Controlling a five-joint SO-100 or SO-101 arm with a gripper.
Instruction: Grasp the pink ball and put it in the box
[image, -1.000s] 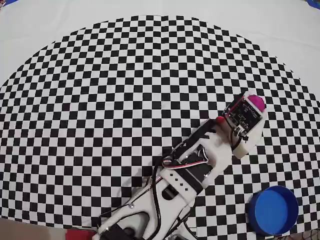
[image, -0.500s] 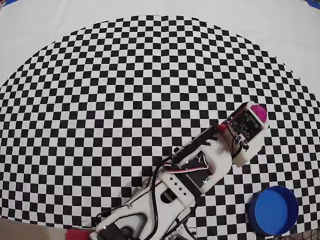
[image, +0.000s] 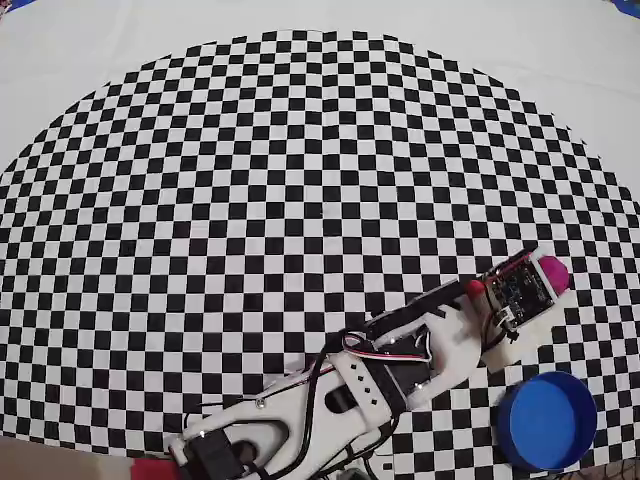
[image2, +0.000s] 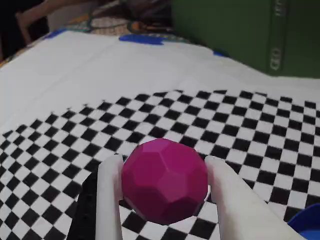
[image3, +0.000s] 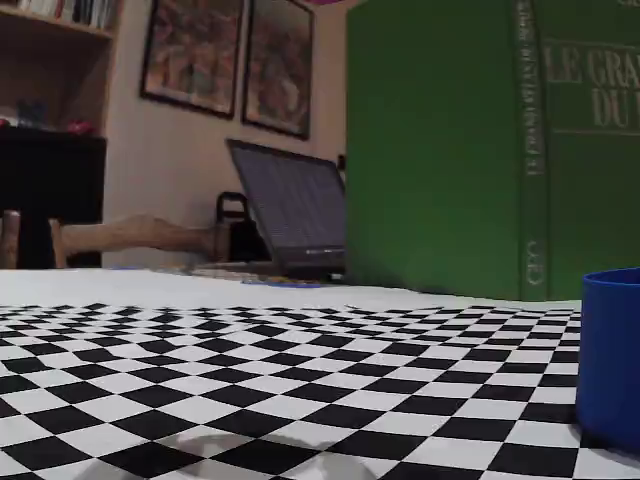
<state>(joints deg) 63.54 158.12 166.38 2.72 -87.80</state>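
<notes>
Item: pink ball (image2: 165, 181), faceted, centre-bottom of the wrist view, clamped between the two white fingers (image2: 111, 197) of the gripper (image2: 165, 200); lower right of the overhead view, ball (image: 552, 270) peeking past the wrist.

Item: box (image: 546, 420), blue tub, bottom right corner of the overhead view, near the gripper but apart; its wall (image3: 610, 355) at right edge of the fixed view.

Step judged: carry to box. Advice: keep the squeeze firm, swing the ball over the tub's centre, clear the raised rim, then let go low.
</notes>
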